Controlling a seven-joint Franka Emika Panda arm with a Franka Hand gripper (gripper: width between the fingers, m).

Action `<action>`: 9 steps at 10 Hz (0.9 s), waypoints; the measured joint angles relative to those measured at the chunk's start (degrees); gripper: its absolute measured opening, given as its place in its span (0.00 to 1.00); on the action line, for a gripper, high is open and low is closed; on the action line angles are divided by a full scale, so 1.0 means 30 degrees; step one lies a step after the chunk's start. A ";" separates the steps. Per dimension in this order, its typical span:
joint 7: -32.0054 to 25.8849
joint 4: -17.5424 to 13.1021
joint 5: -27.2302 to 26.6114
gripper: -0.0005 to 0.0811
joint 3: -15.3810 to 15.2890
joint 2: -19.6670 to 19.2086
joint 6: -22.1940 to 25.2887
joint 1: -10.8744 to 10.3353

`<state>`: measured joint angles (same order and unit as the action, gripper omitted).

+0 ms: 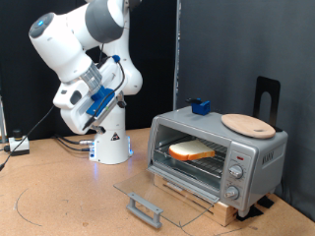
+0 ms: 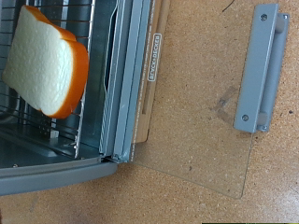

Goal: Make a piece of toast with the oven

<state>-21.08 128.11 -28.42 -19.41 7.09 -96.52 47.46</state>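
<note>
Resting inside open oven [image 1: 219,152], toast [image 1: 192,150], end effector unseen

Wooden board [image 1: 248,124], small blue object [image 1: 202,105]

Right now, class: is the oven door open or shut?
Open. The oven has its glass door dropped flat, and the piece of toast lies on the rack inside.

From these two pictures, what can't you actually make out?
- The hand: in the exterior view it is folded against the arm, too small to tell open or shut; the wrist view shows no fingers.
- The oven knobs: too small to read in the exterior view, outside the wrist view.
- The piece of toast: its underside is hidden.
- The blue object on the oven: too small to identify.
</note>
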 joint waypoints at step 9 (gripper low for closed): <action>0.5322 -0.2817 0.2850 0.99 -0.0625 -0.4238 0.3180 -0.0094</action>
<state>-5.11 119.66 -19.87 -21.28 -5.62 -86.98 47.18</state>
